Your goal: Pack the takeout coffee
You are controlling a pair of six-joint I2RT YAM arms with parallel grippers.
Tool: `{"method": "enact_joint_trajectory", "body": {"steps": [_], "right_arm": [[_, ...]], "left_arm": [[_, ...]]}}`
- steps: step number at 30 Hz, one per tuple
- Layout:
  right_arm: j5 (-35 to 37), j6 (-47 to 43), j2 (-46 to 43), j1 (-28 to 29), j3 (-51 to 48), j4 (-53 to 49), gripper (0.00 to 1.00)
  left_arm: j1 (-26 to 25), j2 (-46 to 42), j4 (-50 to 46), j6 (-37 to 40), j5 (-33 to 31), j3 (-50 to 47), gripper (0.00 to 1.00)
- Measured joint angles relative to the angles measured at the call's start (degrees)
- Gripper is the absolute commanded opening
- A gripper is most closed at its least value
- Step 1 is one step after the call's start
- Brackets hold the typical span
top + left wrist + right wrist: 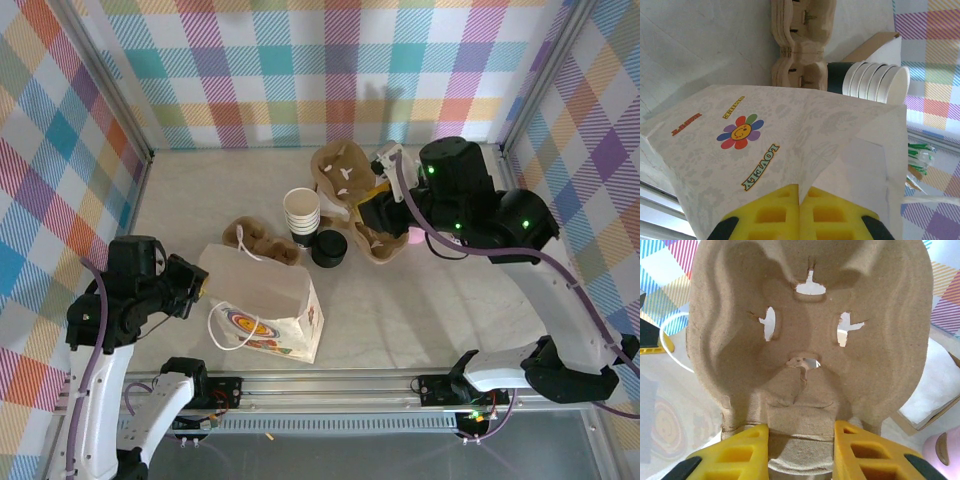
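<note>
Top view: takeout coffee (329,248) upright on tabletop (430,300), just beside stack of lidless cups (302,212), between white paper bag (265,305) and pulp cup carrier (378,240). Second carrier (258,240) behind bag.
Left wrist view: left claw (800,212) closed, pinching bag wall; flower sticker (741,132) visible.
Right wrist view: right claw (800,450) clamps carrier's narrow middle; carrier blocks scene beyond. Pink cup (940,455) at corner.
</note>
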Motion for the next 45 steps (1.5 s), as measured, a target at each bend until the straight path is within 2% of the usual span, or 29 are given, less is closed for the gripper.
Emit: {"method": "enact_joint_trajectory", "body": {"steps": [12,20,21,23,26,28,29,32,36,41,45], "right_arm": [[-0.2,-0.7,2.2,0.0,0.2,0.3,0.30],[-0.6,-1.1,2.9,0.0,0.9,1.1,0.30],[-0.6,-1.1,2.9,0.0,0.9,1.2,0.30],[-0.5,-1.1,2.9,0.0,1.0,1.4,0.30],[-0.5,-1.2,2.9,0.0,1.0,1.5,0.30],[-0.6,-1.5,2.9,0.0,1.1,1.5,0.30],[-0.6,-1.6,2.9,0.0,1.1,1.4,0.30],[-1.1,-2.3,3.0,0.0,1.2,1.4,0.30],[-2.6,-2.9,3.0,0.0,1.2,1.0,0.30],[-4.4,-2.8,1.7,0.0,-0.1,1.0,0.32],[-4.7,-2.8,-0.8,0.0,-2.4,0.4,0.31]], "left_arm": [[-5.1,-1.0,4.4,-4.6,-5.5,-2.8,0.00],[-14.3,4.1,10.8,-7.2,-11.1,-3.5,0.01],[-15.3,4.6,11.3,-7.4,-11.7,-3.5,0.07],[-16.7,5.3,12.3,-7.6,-12.6,-3.4,0.30],[-17.2,5.8,11.2,-7.2,-13.9,-2.8,0.53],[-17.3,6.1,8.2,-5.9,-15.3,-0.5,0.63],[-17.4,6.5,6.3,-5.0,-16.0,1.7,0.64],[-17.4,8.5,1.5,0.0,-18.3,9.8,0.63],[-17.4,12.8,-3.1,11.1,-20.1,21.7,0.55],[-17.4,23.1,-6.2,32.7,-16.7,38.0,0.52],[-18.2,31.6,-7.0,49.7,-11.1,43.5,0.52]]}}
